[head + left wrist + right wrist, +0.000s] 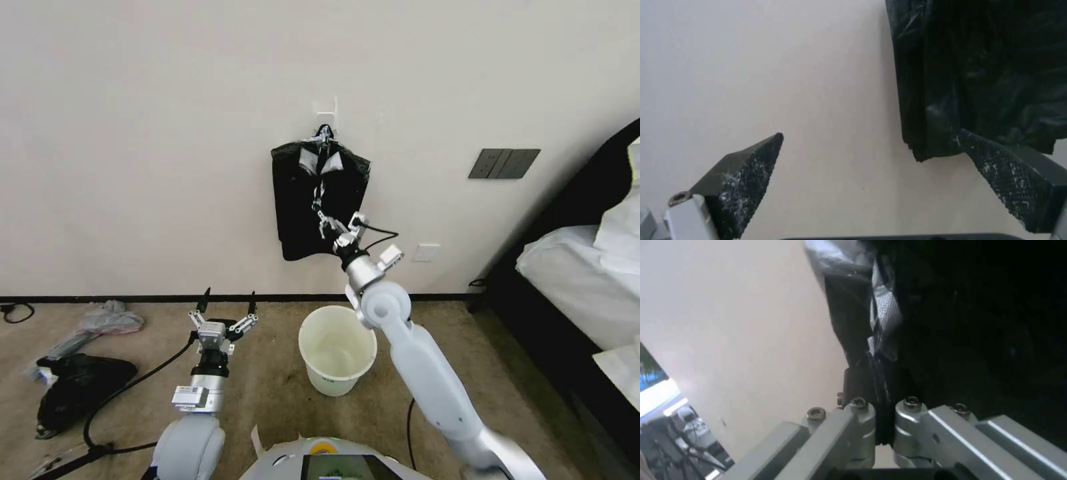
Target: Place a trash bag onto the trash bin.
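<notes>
A flat bundle of black bags (297, 220) hangs from a clip on the wall hook, seen close in the left wrist view as the black bundle (978, 73). My right gripper (323, 220) is raised against the front of the bundle. In the right wrist view this gripper (882, 381) is shut on a thin fold of the trash bag (882, 356). The cream-white trash bin (303, 353) stands open on the carpet below, beside the right arm. My left gripper (227, 303) is held low, left of the bin. It is open, and nothing is between its fingers (751, 166).
A bulging black sack (80, 383) and grey plastic (100, 323) lie on the floor at far left, with a black cable running to the left arm. A bed (573, 267) fills the right side. Dark wall switches (503, 163) sit right of the bundle.
</notes>
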Robot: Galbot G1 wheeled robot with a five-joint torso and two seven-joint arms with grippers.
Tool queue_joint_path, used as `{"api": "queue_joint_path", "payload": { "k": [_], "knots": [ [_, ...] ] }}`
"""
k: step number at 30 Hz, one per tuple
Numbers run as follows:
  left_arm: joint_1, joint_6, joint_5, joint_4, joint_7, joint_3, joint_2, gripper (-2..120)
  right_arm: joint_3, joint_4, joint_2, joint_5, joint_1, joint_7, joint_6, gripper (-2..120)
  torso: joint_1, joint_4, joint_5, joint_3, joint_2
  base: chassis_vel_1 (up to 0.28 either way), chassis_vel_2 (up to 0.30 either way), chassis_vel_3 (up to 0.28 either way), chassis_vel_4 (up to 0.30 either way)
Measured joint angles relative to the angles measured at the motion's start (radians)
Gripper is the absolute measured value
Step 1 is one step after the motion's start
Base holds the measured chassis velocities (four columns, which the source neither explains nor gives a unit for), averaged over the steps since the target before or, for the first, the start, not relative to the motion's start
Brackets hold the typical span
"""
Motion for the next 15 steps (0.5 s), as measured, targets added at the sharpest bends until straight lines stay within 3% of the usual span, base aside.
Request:
{"api": "queue_joint_path", "payload": {
  "k": [13, 15],
  "knots": [
    [-0.007, 0.002, 0.002, 0.0, -0.001, 0.014, 0.001, 100, -0.014, 0.139, -0.101, -0.183, -0.183, -0.05, 0.002, 0, 0.0, -0.0001, 0.0, 0.0, 0.0, 0.0, 0.0, 0.0, 0.0],
    [-0.005, 0.024, 0.007, -0.002, -0.007, 0.015, 0.009, 100, -0.025, 0.156, -0.151, -0.255, -0.229, -0.072, 0.015, 0, 0.0, 0.0, 0.0002, 0.0, 0.0, 0.0, 0.0, 0.0, 0.0]
  ]
}}
